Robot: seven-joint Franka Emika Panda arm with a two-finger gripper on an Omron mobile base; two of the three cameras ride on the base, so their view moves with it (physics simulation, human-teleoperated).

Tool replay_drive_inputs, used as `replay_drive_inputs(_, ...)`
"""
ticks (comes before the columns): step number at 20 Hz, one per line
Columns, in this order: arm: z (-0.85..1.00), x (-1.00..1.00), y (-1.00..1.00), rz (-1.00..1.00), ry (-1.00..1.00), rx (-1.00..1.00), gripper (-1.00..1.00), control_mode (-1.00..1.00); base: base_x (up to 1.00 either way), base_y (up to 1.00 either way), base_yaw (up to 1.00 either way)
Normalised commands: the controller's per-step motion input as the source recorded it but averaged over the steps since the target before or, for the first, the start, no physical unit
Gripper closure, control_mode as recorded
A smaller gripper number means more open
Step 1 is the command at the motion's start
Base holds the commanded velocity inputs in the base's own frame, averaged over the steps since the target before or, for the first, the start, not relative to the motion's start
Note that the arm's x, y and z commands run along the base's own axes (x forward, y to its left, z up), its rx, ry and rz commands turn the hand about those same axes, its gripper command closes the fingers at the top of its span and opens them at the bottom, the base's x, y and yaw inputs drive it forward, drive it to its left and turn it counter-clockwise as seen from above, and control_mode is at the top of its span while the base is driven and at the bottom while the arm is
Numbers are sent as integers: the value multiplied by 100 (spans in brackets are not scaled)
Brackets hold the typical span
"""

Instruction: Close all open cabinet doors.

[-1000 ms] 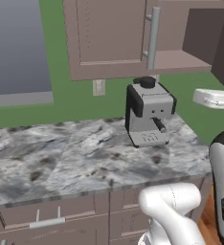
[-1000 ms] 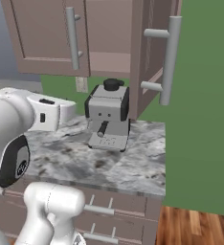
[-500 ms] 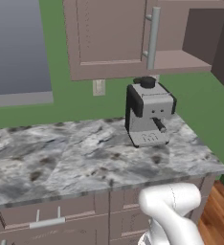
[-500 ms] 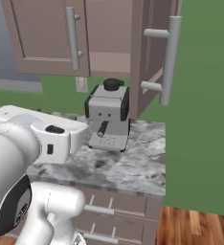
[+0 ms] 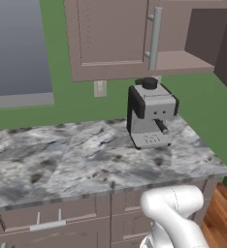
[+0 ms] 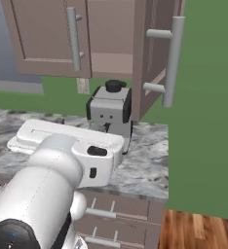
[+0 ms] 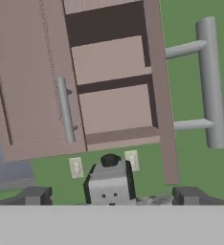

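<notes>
Item 1, far left: a grey window (image 5: 16,48) above the marbled desk (image 5: 62,160). I am leaving both alone, along with the low drawer front (image 5: 47,220) under the desk edge.

Item 2, left of centre: the shut door (image 5: 108,38) of the wall cabinet. It is sitting flush, its bar handle (image 5: 155,36) vertical. I am counting this one as done.

Item 3, centre: a coffee machine (image 5: 151,116) standing on the desk below the cabinet, with wall sockets (image 7: 75,167) just beside it. Above, the bare shelf (image 7: 115,62) of the open compartment is showing.

Item 4, centre right: the tool (image 7: 112,196). In the hand view I am seeing its two tips spread wide, with nothing between them; it is holding nothing. It is looking into the cabinet from a level between the bottom and middle shelves.

Item 5, right: the open door (image 6: 155,53), the one still outstanding. It is standing out from the cabinet, edge-on to me, its long handle (image 6: 172,61) on the outer face.

Change noted: over the last second the arm has been swinging out of the right side of the left base view and across the right base view, from the left towards the middle, now passing in front of the coffee machine. I am reading that as the approach to the open door. No contact yet, so the task is not finished, and I judge the next step to be a push on the outer face.
</notes>
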Motion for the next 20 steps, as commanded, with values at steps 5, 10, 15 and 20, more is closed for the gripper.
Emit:
replay_drive_inputs(5,0,-8,-45,23,-21,0,-100,-100,0,0,0)
replay_drive_inputs(10,-3,8,-31,26,-8,0,-100,-100,0,0,0)
replay_drive_inputs(15,-14,23,-37,35,-7,2,-100,-100,0,0,0)
replay_drive_inputs(20,-9,33,-36,36,-7,3,-100,-100,0,0,0)
